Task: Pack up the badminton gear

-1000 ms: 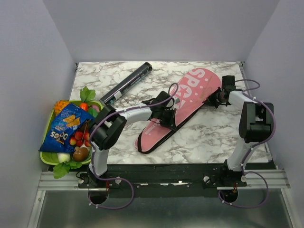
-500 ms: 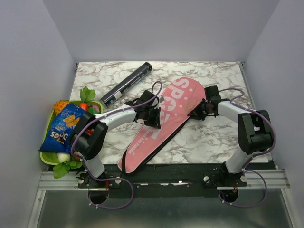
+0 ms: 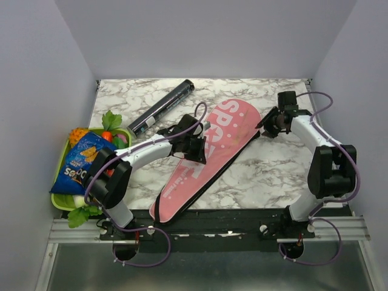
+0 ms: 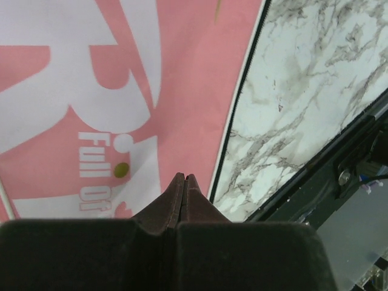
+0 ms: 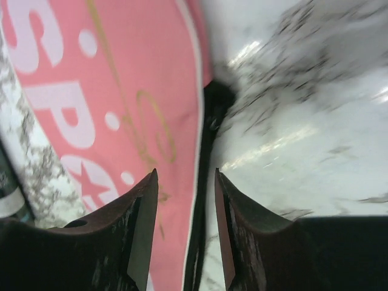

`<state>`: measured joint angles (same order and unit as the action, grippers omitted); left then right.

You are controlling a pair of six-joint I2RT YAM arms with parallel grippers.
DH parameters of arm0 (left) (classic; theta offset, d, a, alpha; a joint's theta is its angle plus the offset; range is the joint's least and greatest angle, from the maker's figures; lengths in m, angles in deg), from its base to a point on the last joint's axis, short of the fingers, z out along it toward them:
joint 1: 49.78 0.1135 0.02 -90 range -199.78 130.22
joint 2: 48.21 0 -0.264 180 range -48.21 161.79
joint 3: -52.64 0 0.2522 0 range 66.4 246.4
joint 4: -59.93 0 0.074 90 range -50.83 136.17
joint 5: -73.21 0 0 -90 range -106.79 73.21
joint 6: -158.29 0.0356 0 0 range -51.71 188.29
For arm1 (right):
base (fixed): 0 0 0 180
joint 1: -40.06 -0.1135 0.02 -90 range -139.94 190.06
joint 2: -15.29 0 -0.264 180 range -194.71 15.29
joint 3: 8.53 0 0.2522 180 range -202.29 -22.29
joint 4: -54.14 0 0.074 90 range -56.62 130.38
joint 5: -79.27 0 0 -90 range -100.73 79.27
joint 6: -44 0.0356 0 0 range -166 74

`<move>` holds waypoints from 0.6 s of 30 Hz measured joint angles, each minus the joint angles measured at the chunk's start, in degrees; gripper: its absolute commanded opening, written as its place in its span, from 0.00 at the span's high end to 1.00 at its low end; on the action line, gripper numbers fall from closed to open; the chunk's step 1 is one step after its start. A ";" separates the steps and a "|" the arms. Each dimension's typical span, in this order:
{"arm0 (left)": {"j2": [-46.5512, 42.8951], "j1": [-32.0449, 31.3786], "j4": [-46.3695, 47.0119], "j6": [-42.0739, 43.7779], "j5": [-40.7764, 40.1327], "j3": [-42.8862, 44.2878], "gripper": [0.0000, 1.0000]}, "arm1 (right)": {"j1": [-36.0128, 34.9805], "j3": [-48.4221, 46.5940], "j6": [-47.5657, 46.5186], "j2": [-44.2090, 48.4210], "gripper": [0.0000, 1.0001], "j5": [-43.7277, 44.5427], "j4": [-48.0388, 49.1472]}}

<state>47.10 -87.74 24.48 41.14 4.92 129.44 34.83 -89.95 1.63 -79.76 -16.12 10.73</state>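
The pink racket-shaped bag [image 3: 227,136] lettered "SPORT" lies flat and diagonal, its wide end far right and its narrow end over the table's near edge. My left gripper [image 3: 197,148] is shut, its tip just above the bag's left part [image 4: 182,73]; nothing shows between the fingers [image 4: 183,177]. My right gripper [image 3: 267,125] is open beside the bag's wide end, its jaws [image 5: 185,176] either side of the black seam of the bag [image 5: 121,79]. The long black tube [image 3: 161,107] lies at the far left. No racket is in view.
A green tray [image 3: 59,201] of toy fruit stands at the left edge with a blue snack packet [image 3: 82,162] on it. The black rail at the table's near edge [image 4: 339,163] runs close to the bag. Grey walls close in three sides.
The bag slid left and toward the near edge with both grippers on it. Since then the right gripper has opened and risen, still over the bag's edge; the left one has barely moved.
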 measured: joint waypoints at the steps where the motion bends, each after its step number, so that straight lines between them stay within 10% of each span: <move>1: -0.39 -0.66 -0.63 0.20 -0.04 0.11 1.00 | 1.44 -0.76 -1.16 -0.17 0.51 0.50 -0.63; 18: 11.56 -10.34 0.20 -0.02 7.21 7.67 1.00 | 7.72 -7.21 -11.69 -12.35 0.55 -5.07 -4.00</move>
<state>58.66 -98.07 24.68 41.11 12.13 137.11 42.55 -97.16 -10.06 -92.11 -21.19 6.73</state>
